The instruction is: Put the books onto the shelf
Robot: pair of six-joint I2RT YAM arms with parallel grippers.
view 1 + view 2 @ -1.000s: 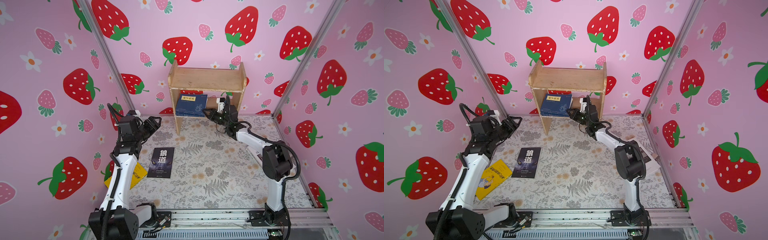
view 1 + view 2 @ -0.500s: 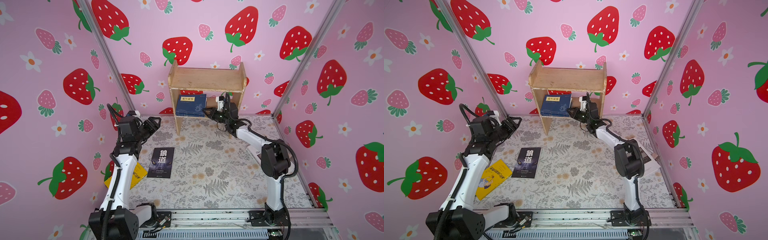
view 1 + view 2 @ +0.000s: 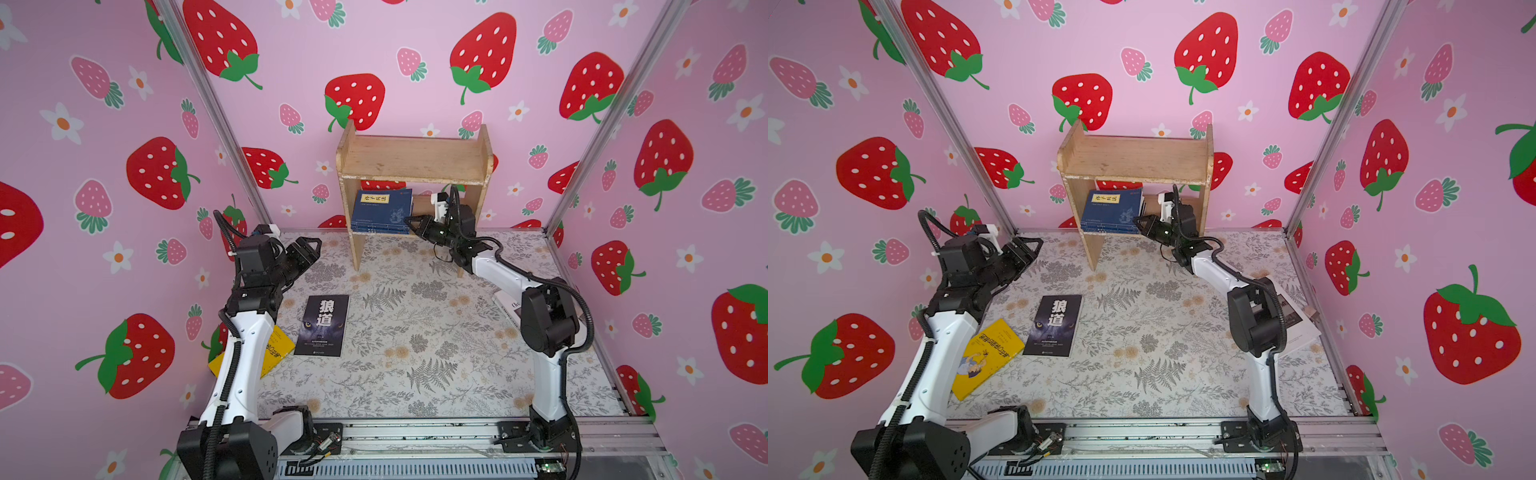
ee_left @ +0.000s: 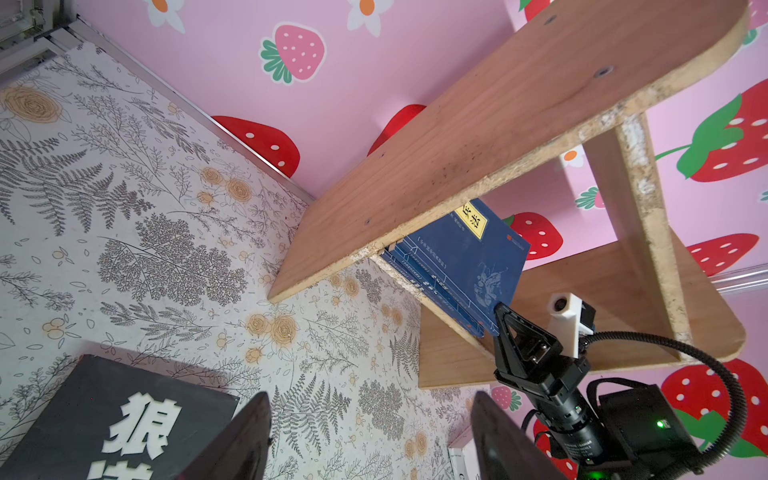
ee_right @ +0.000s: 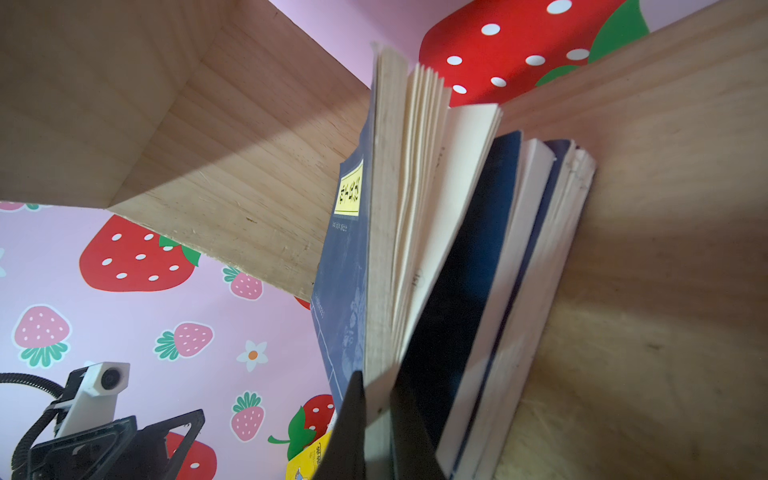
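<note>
Floral mat [image 3: 415, 374]: three books [image 3: 325, 324]; shelf [image 3: 415, 158]: navy stack [image 3: 382, 208].

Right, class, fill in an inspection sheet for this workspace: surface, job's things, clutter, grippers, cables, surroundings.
Surface: floral tabletop, flat.
Job's things: shelf at the back wall, upper tier bare; navy books stacked on its lower tier, top navy book raised, pages fanned; black book and yellow book flat on the tabletop; white book partly hidden behind the right arm.
Clutter: nothing seen.
Grippers: left gripper open, empty; right gripper shut on the top navy book's page edge.
Cables: black conduit along both arms; loose wires at the front rail.
Surroundings: pink strawberry walls, metal frame posts.
</note>
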